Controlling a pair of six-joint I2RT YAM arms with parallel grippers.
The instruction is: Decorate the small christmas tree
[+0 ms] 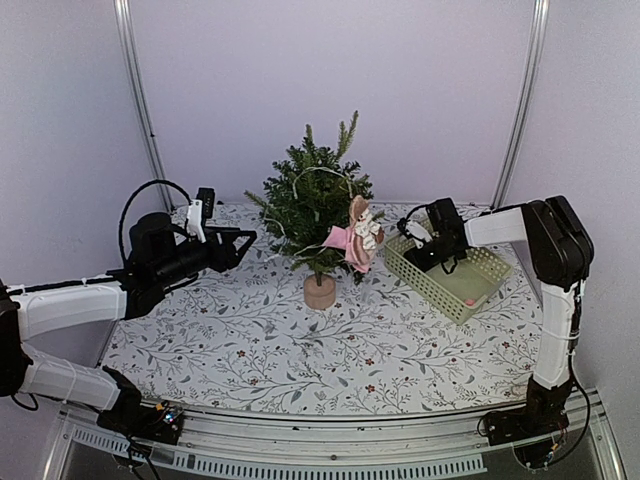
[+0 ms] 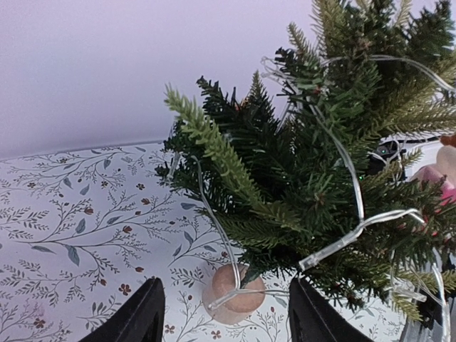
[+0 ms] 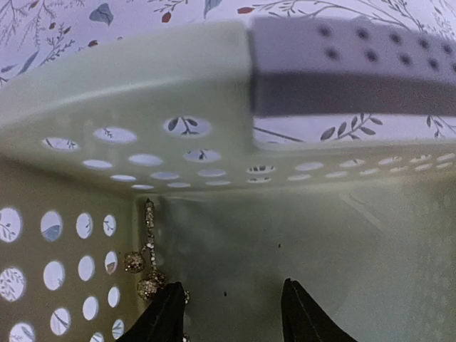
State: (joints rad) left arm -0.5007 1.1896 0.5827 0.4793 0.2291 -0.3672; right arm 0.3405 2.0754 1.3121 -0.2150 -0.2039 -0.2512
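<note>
The small christmas tree point(image 1: 312, 205) stands mid-table on a tan base point(image 1: 320, 291), with a clear light string point(image 2: 335, 246) draped over it and a pink-and-beige doll ornament point(image 1: 355, 238) on its right side. My left gripper point(image 1: 243, 240) is open and empty, just left of the tree; in the left wrist view its fingers point(image 2: 142, 320) frame the base point(image 2: 234, 292). My right gripper point(image 1: 432, 252) is open, reaching down inside the pale green basket point(image 1: 497, 268). In the right wrist view a glittery bead ornament point(image 3: 146, 267) lies in the basket's corner beside my left finger point(image 3: 165, 313).
The basket wall point(image 3: 128, 78) has round holes and a grey handle point(image 3: 353, 68). A small pink thing point(image 1: 471, 301) lies at the basket's near end. The floral tablecloth point(image 1: 260, 340) covers the table. Metal poles stand at the back corners.
</note>
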